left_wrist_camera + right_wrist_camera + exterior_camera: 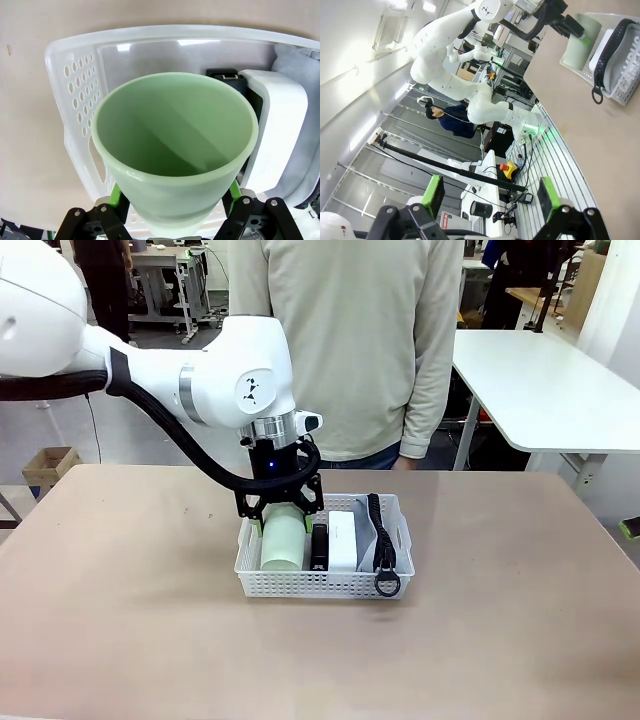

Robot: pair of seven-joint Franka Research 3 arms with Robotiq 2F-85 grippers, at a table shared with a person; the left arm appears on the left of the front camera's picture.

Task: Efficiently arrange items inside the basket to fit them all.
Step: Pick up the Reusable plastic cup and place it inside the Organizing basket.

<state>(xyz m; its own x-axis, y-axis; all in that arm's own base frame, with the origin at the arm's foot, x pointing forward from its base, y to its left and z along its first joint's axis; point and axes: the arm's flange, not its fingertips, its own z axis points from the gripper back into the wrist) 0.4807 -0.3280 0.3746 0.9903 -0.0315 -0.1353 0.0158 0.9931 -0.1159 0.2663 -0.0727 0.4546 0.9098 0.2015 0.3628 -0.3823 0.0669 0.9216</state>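
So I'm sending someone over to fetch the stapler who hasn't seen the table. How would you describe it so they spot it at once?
Look in the white basket in the middle of the table. The stapler stands on edge in a narrow slot between the pale green cup, held by the left gripper, and the white boxy device. It is the only slim black bar there.

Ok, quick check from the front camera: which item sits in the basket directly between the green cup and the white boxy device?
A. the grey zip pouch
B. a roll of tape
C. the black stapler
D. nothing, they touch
C: in the front view the black stapler lies in the white basket between the pale green cup, which the left gripper holds, and the white boxy device; the grey zip pouch lies beyond the device.
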